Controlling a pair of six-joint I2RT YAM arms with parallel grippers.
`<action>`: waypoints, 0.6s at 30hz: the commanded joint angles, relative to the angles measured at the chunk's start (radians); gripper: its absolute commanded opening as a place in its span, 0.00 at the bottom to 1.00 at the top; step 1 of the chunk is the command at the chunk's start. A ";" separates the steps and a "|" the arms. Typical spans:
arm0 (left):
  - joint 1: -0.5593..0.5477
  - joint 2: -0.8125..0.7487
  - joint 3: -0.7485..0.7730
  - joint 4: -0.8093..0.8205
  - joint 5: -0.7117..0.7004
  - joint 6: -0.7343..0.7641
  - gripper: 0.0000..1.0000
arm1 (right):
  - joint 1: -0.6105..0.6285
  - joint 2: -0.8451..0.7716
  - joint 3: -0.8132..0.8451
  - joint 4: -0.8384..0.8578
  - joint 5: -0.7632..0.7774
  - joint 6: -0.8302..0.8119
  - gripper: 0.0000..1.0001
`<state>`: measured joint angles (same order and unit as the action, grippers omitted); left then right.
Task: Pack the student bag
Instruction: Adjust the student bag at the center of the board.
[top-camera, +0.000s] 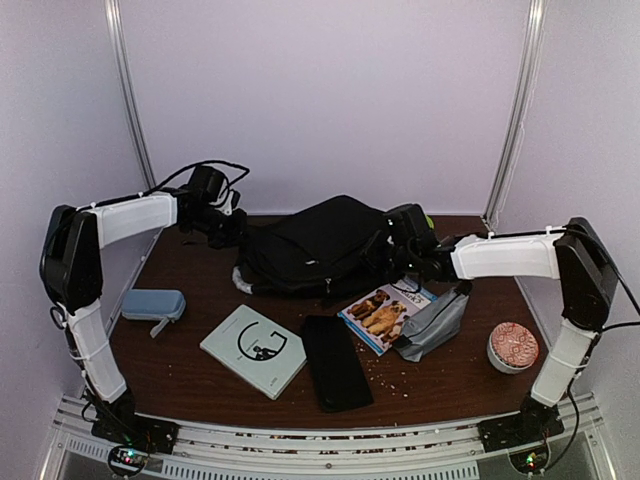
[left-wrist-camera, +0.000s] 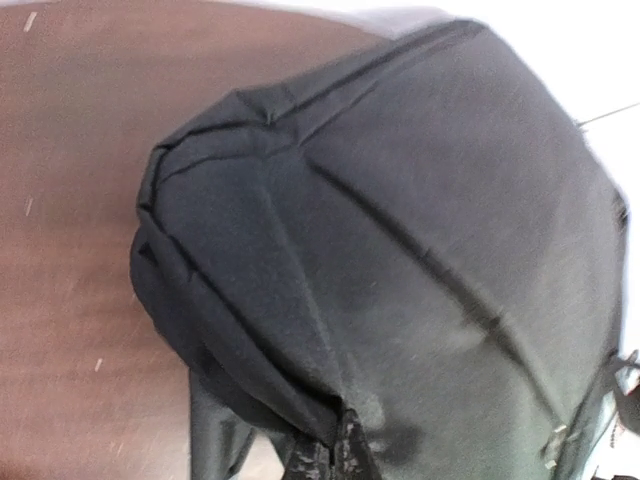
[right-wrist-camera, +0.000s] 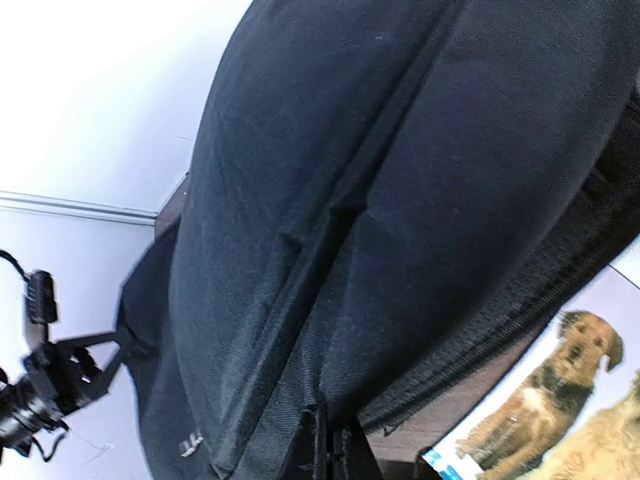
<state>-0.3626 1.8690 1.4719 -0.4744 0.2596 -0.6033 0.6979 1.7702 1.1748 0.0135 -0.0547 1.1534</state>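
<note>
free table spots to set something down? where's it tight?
Free: near-left corner of the table, bordered by the blue-grey case and pale book; near edge between slim black case, grey pouch and bowl, crumbs there. Crowded: centre, in front of the student bag, around the dog book.

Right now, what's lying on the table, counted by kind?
Bags: 1, black student bag
Books: 2, pale book, dog book
Cases: 2, blue-grey case, flat black case
Pouches: 1, grey pouch
Bowls: 1, patterned bowl
Plates: 1, green plate
Total: 8
</note>
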 joint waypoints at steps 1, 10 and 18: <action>-0.039 0.061 0.138 0.113 -0.001 0.021 0.00 | 0.028 -0.041 -0.091 0.086 0.042 0.008 0.00; -0.042 0.173 0.240 0.094 -0.063 0.038 0.01 | 0.053 0.025 -0.053 0.097 0.045 0.029 0.00; -0.042 0.039 0.112 0.079 -0.166 0.060 0.72 | 0.091 0.125 0.086 0.070 0.010 0.051 0.00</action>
<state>-0.4030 2.0338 1.6516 -0.4515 0.1692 -0.5682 0.7570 1.8843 1.1828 0.0456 0.0196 1.2102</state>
